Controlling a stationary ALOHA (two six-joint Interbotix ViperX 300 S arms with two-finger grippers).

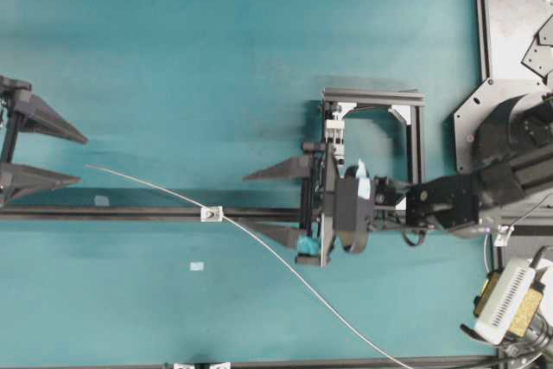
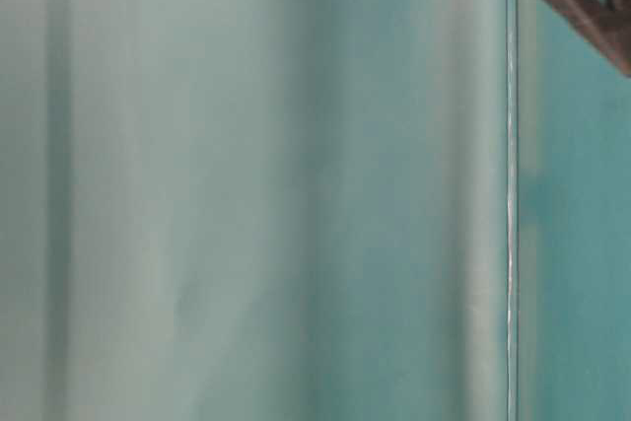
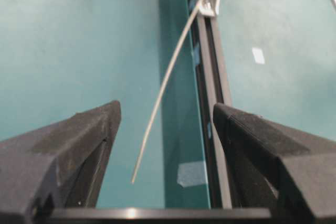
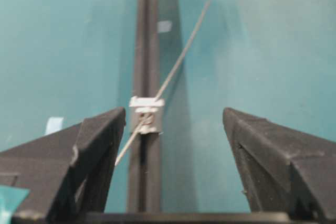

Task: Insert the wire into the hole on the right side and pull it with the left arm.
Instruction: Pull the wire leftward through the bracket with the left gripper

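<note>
Both end effectors: the left end effector (image 1: 82, 160) and the right end effector (image 1: 275, 203) have their fingers spread wide, and neither one holds anything.
Wire: the wire (image 1: 285, 265) already passes through the hole (image 4: 147, 119) of the small bracket (image 1: 212, 213) on the black rail (image 1: 138, 213); from the bracket a shorter free part runs toward 10 o'clock and a long part trails toward 5 o'clock in the overhead view.
Free end: in the left wrist view the wire tip (image 3: 134, 179) lies on the table (image 1: 216, 58) between the two fingers (image 3: 79, 145), near the 6 o'clock edge, not touching either.
Step in hand: by my judgement the threading is done and the pull with the left arm is what remains.
How to do it well: bring the left end effector lower until the fingers are on both sides of the wire, then close a little behind the tip, not on the very end.
Pull direction: pull along the line of the wire, away from the bracket, so it slides and does not bend at the hole.
Risk: the wire is thin and may slip out of the fingers.
Table-level view: too blurred to tell anything.
</note>
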